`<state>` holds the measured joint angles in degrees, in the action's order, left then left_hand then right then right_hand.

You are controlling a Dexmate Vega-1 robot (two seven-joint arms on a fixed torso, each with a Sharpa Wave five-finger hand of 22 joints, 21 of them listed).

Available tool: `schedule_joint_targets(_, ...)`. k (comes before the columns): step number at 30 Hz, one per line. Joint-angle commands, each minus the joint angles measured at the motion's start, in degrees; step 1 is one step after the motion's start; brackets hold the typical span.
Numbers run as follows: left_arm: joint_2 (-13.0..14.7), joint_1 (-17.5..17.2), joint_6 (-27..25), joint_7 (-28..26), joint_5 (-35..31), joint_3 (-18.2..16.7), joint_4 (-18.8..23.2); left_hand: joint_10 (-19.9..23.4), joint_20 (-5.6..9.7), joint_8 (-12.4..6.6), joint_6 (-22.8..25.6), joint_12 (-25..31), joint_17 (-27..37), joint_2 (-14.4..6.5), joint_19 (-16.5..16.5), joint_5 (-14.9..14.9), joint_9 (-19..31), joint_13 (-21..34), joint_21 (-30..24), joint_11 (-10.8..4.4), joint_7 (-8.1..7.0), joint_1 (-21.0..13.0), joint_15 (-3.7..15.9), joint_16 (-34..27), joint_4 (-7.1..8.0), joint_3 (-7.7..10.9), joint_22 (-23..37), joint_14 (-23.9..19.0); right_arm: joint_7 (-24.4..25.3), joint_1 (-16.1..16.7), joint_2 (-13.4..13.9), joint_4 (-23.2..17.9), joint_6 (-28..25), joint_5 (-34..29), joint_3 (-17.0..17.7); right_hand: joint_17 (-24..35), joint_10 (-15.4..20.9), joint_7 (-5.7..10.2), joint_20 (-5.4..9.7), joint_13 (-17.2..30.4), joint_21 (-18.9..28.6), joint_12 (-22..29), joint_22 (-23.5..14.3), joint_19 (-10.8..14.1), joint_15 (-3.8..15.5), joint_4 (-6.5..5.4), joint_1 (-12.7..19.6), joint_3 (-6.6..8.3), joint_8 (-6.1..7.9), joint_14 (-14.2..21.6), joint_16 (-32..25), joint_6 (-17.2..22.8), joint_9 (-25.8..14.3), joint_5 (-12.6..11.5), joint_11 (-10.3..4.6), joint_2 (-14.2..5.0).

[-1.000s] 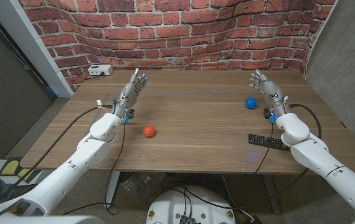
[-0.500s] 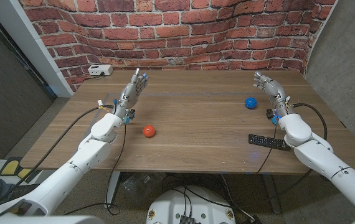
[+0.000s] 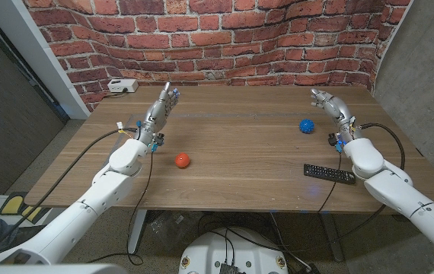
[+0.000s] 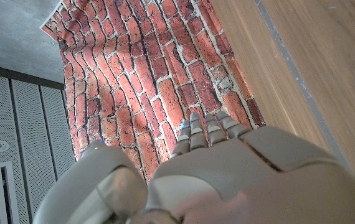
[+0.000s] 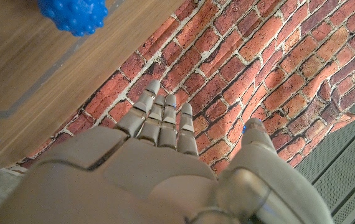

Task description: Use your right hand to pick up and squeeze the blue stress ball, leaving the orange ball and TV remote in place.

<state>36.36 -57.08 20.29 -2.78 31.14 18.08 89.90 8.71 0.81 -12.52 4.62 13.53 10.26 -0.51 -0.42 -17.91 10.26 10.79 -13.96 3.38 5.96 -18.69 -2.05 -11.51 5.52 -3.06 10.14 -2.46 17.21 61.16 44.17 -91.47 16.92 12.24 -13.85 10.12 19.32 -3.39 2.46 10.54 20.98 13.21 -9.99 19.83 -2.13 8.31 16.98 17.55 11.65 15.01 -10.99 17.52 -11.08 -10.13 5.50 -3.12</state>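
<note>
Partly cut off at the edge of the right wrist view, the blue stress ball (image 5: 73,15) shows only its lower, knobbly half, lying on the wood beyond the fingertips (image 5: 154,87) of the right hand (image 5: 165,162). From the head camera the right hand (image 3: 331,105) hangs above the far right part of the worktop (image 3: 240,137), fingers apart and gently curved, holding nothing, with the blue stress ball (image 3: 306,125) just beside it toward the robot's left and a little nearer the robot. The TV remote (image 3: 329,173) lies nearer the front edge, behind that hand's wrist; its buttons are too small to make out. The left hand (image 3: 164,106) is raised over the far left side, fingers straight and spread, empty; its palm side is hidden. The orange ball (image 3: 182,160) sits nearer the front than that hand, well apart from it. A small white box (image 3: 123,86) with a cable rests near the worktop's far left corner; what it is cannot be told. Smooth brown wooden planks make up the worktop, and a rough red brick wall (image 3: 224,38) stands behind it.
</note>
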Motion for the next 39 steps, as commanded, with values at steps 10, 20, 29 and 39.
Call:
schedule_joint_targets(10,0.2,-0.4,-0.4,0.6,1.0,-0.4,0.2,0.6,0.17,0.03,0.6,-0.1,0.2,-0.4,0.4,0.3,0.3,0.1,0.2,-0.13,-0.09,-0.7,-0.15,0.1,-0.43,-0.07,0.2,-0.7,5.6,1.4,2.7,-2.0,-1.0,-11.4,0.2,0.1,0.9,0.42,0.21,0.1,0.0,0.3,-0.3,1.4,0.32,0.43,1.0,0.05,0.19,1.3,-0.4,0.5,-0.1,0.0,-0.37,0.44)
schedule_joint_targets(20,-0.4,-0.4,0.5,1.0,1.3,-0.3,-0.8,0.8,0.07,0.12,0.8,-0.1,0.2,-0.5,0.5,0.4,0.3,0.1,0.3,-0.11,-0.05,-0.8,-0.11,0.1,-0.48,-0.13,0.2,-0.9,8.8,2.4,4.8,-5.2,-7.4,-18.5,0.0,0.1,1.2,0.59,0.4,0.1,-0.1,0.3,-0.3,1.8,0.64,0.58,1.3,0.07,0.33,1.7,-0.4,1.0,-0.1,-0.1,-0.8,0.66)
schedule_joint_targets(29,-0.8,-0.2,1.1,1.3,1.2,0.0,-1.4,1.0,0.04,0.18,1.0,-0.2,0.2,-0.6,0.6,0.5,0.3,0.1,0.4,-0.07,-0.04,-1.0,-0.03,0.2,-0.52,-0.19,0.2,-1.0,6.6,3.3,7.8,-11.9,-20.8,-22.2,-0.4,0.1,1.3,0.6,0.42,0.1,-0.2,0.3,-0.3,1.9,0.74,0.61,1.5,0.06,0.34,1.8,-0.3,1.2,-0.1,-0.2,-0.77,0.79)
schedule_joint_targets(39,-1.3,0.5,1.3,1.8,1.5,0.3,-2.8,1.3,-0.02,0.27,1.1,-0.2,0.2,-0.7,0.6,0.6,0.3,0.1,0.5,-0.18,-0.11,-1.1,-0.01,0.2,-0.55,-0.27,0.2,-1.2,4.5,2.5,10.4,-16.3,-29.9,-24.9,-2.1,0.1,0.7,0.59,0.11,0.1,-0.7,-0.1,-0.3,1.4,0.43,0.55,1.6,-0.2,0.09,1.2,0.1,0.9,-0.1,-0.2,-0.87,1.24)
